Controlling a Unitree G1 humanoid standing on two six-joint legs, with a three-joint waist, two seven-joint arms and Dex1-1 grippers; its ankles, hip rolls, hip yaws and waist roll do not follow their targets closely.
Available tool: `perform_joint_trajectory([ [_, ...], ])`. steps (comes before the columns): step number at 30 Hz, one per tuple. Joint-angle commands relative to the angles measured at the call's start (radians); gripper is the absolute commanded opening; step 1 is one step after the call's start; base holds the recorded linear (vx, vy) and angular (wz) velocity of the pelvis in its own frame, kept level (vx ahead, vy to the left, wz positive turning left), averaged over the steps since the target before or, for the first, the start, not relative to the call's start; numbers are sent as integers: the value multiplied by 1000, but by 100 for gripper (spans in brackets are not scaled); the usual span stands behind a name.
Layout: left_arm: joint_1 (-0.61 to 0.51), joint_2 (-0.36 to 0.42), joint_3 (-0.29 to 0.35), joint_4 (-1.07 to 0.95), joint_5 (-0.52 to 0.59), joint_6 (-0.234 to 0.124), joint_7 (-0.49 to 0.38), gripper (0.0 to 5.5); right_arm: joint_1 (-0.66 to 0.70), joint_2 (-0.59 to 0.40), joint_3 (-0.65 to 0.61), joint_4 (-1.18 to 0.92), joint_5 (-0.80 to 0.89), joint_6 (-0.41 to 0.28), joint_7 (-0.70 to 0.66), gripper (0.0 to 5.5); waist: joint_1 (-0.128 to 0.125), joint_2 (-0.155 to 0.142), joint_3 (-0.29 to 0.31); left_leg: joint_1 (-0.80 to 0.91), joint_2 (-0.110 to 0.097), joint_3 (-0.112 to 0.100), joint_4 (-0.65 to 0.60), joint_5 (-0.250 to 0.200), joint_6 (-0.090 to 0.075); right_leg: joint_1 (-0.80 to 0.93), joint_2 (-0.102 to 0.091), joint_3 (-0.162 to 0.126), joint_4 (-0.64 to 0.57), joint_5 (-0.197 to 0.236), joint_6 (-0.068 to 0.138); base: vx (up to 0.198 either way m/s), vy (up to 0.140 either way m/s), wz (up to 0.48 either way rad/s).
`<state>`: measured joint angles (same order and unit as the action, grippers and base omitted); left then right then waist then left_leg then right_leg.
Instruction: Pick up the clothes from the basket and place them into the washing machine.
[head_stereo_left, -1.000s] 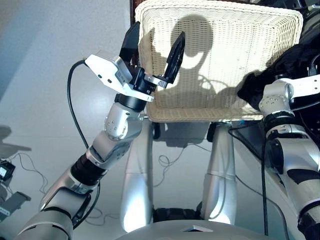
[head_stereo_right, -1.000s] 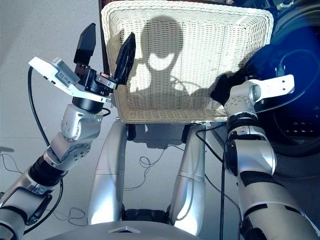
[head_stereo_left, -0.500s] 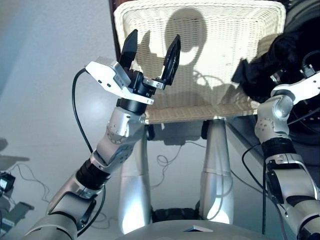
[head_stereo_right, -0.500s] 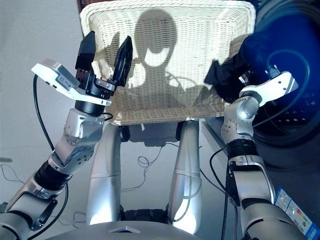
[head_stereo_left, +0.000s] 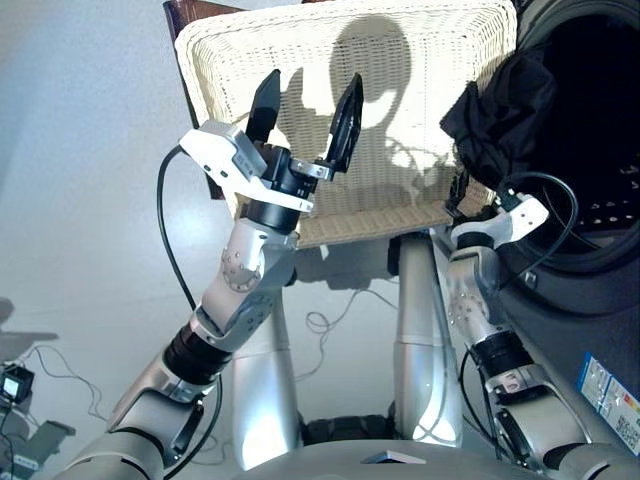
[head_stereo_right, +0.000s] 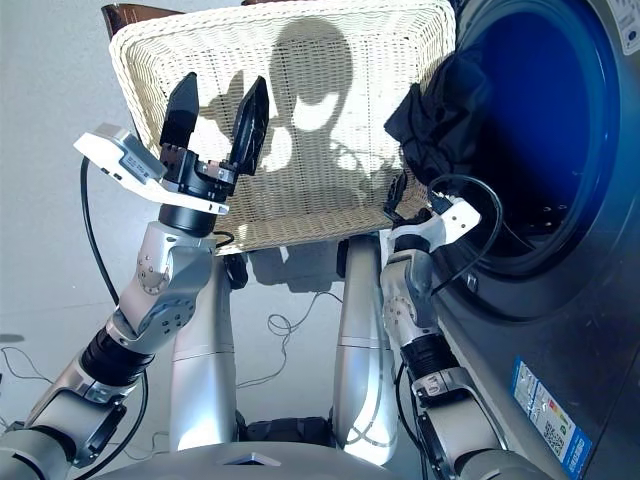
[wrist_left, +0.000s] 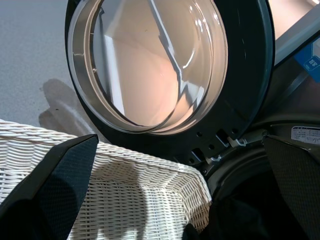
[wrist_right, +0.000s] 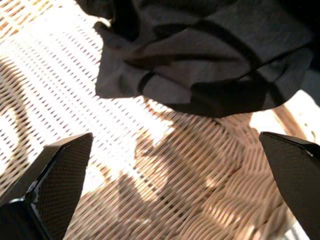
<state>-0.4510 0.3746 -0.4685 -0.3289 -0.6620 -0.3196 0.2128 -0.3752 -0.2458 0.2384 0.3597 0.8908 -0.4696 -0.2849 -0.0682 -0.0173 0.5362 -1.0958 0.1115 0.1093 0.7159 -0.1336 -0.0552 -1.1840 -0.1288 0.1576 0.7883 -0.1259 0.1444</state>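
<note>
Cloth (head_stereo_left: 500, 110), black and crumpled, hangs at the basket's (head_stereo_left: 300, 60) 3 o'clock rim by the washer (head_stereo_right: 540, 150) mouth, just above the right gripper (wrist_right: 165, 200), fingers apart. Left gripper (head_stereo_left: 305, 110) apart, empty.

Hard sunlight falls on the basket (head_stereo_left: 400, 90), casting sharp dark shadows across its weave. Glare streaks the porthole door (wrist_left: 150, 65). The drum interior beside the basket reads dark.
</note>
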Motion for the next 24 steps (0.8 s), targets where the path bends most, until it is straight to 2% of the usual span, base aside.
perform_joint_trajectory([
  [1, 2, 14, 6, -75, 52, -36, -10, 550, 19, 27, -3, -52, 2, -53, -5, 550, 19, -1, -16, 15, 7, -27, -13, 14, -17, 49, 11, -91, -66, 40, -37, 0, 0, 0],
  [5, 2, 13, 7, -77, 61, -38, -9, 550, 13, 34, -34, -31, -18, -66, -40, 550, 19, 3, -16, 20, 7, -26, -18, 13, -16, 53, 10, -90, -69, 39, -36, 0, 0, 0],
  [8, -1, 13, 9, -78, 64, -40, -12, 550, 5, 25, -39, 6, -58, -48, -58, 550, 20, 3, -16, 22, 8, -24, -20, 13, -16, 53, 9, -90, -68, 39, -37, 0, 0, 0],
  [11, -5, 16, 12, -77, 72, -44, -15, 550, -7, -13, -27, 33, -201, -5, -106, 550, 22, 1, -16, 24, 9, -26, -23, 15, -17, 56, 9, -92, -68, 38, -37, 0, 0, 0],
  [14, -13, 17, 13, -78, 78, -50, -11, 550, -54, -56, -28, 92, -357, 41, -186, 550, 28, 6, -16, 23, 8, -29, -22, 15, -17, 59, 9, -93, -67, 38, -37, 0, 0, 0],
  [17, -18, 15, 12, -79, 79, -53, -7, 550, -109, -86, -43, 136, -424, 68, -235, 550, 34, 11, -16, 24, 7, -32, -23, 15, -17, 60, 8, -94, -69, 38, -37, 0, 0, 0],
  [24, -29, 6, 8, -85, 70, -57, -5, 550, -216, -140, -91, 184, -487, 80, -314, 550, 47, 18, -16, 26, 5, -35, -19, 13, -16, 60, 7, -99, -60, 33, -39, 0, 0, 0],
])
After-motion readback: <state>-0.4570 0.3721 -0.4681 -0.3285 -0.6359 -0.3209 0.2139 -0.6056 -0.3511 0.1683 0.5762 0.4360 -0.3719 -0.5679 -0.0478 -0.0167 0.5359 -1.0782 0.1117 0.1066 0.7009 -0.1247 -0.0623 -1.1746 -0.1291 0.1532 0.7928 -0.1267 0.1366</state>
